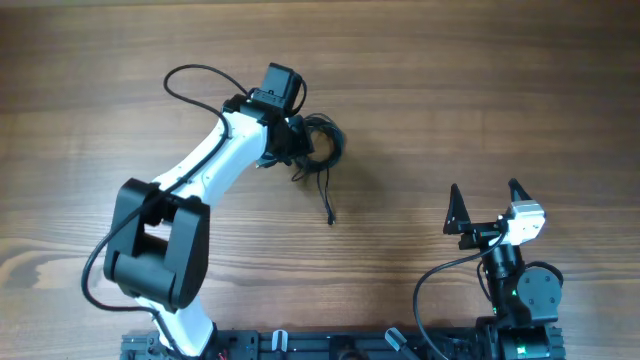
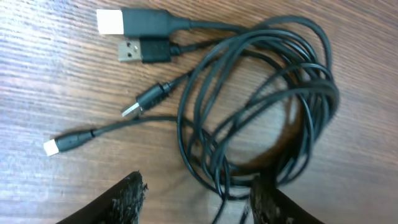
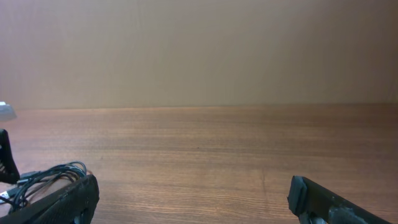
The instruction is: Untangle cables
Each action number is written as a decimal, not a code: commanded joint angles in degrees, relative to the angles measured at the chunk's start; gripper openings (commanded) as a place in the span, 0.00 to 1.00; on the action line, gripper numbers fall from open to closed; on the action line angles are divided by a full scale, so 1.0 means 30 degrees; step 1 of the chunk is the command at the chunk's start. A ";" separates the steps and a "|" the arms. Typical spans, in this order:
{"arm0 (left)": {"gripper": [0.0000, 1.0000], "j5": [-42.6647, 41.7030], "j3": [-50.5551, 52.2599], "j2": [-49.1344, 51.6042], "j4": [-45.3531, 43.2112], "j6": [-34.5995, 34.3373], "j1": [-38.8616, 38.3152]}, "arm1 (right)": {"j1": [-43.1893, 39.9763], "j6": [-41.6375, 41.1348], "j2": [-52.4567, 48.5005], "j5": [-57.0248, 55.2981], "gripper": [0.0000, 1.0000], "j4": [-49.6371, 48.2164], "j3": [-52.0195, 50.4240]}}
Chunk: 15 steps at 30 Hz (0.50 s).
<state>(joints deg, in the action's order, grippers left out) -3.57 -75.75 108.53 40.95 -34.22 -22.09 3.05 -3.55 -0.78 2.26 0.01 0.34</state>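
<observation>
Your left gripper [image 2: 198,190] hung over the tangle with its jaws partly apart, so that a clear gap showed between the two black fingers [image 2: 121,199]. Nothing was squeezed between them. Only the lowest loops of the cables [image 2: 261,106] reached into that gap, and I cannot tell whether they touched a finger.

The cables lay on the wooden table [image 1: 480,80], a little left of its middle and toward the far side, right at the tip of the left arm [image 1: 215,155]. Most of their length was wound into a loose coil of several thin black turns that crossed over one another. One loose tail [image 1: 328,205] left the coil and ran toward the near side, lying almost straight on the wood.

In the left wrist view, four plug ends came out on one side of the coil:
- a wide plug with a pale tip [image 2: 134,22]
- just beside it, a USB-A plug with a bare metal shell [image 2: 140,51]
- a small plug with a narrow silvery tip [image 2: 146,102]
- a thin plug with a white tip [image 2: 65,144], which lay nearest to the fingers

All four rested flat on the table.

Your right gripper [image 1: 484,188] was at the near right part of the table, well apart from the cables. Its jaws were spread wide and held nothing. In the right wrist view, the coil showed only at the low left edge, beyond the left finger, with bare wood between the two fingers.
</observation>
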 commanded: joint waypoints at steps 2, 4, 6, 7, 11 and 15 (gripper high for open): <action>0.57 0.0787 -0.0189 0.0882 -0.0386 -0.0408 -0.0073 | -0.0131 0.0182 -0.0007 -0.0255 1.00 -0.0066 -0.0015; 0.58 0.0787 -0.0182 0.1100 -0.0532 -0.0408 -0.0073 | -0.0131 0.0182 -0.0007 -0.0255 1.00 -0.0066 -0.0015; 0.68 0.0787 -0.0182 0.1333 -0.0809 -0.0408 -0.0066 | -0.0131 0.0175 -0.0007 -0.0255 1.00 -0.0066 -0.0015; 0.70 0.0787 -0.0182 0.1406 -0.0954 -0.0408 -0.0066 | -0.0131 0.0182 -0.0007 -0.0255 1.00 -0.0066 -0.0015; 0.71 0.0794 -0.0182 0.1457 -0.1814 -0.0408 -0.0066 | -0.0131 0.0175 -0.0007 -0.0255 1.00 -0.0066 -0.0015; 0.75 0.0809 -0.0182 0.1457 -0.2433 -0.0401 -0.0066 | -0.0131 0.0175 -0.0007 -0.0255 1.00 -0.0066 -0.0015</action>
<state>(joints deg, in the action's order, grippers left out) -2.33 -75.75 112.29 34.59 -35.07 -22.09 3.05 -3.55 -0.78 2.26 0.01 0.34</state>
